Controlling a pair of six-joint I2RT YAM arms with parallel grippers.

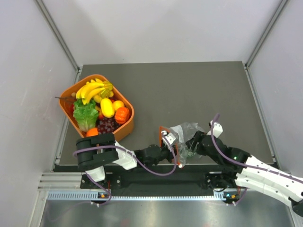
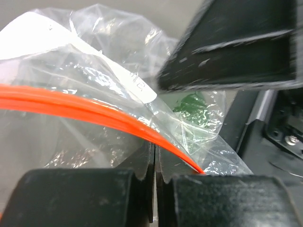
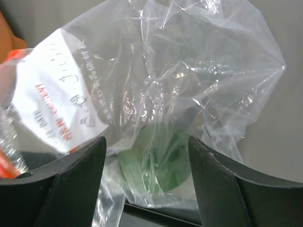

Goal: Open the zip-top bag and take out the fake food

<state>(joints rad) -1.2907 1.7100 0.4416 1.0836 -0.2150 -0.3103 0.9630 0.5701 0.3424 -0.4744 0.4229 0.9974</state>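
The clear zip-top bag lies crumpled near the table's front edge, with its orange-red zip strip at the left. My left gripper is shut on the bag at the strip; in the left wrist view the jaws are pinched together just under the strip. My right gripper is open, and in the right wrist view its fingers stand on either side of the bag. A dark green fruit sits inside the bag between those fingers. It also shows in the left wrist view.
An orange basket at the back left holds a yellow banana bunch, an orange-red round fruit, lettuce, grapes and other toy food. Grey walls close in the table on three sides.
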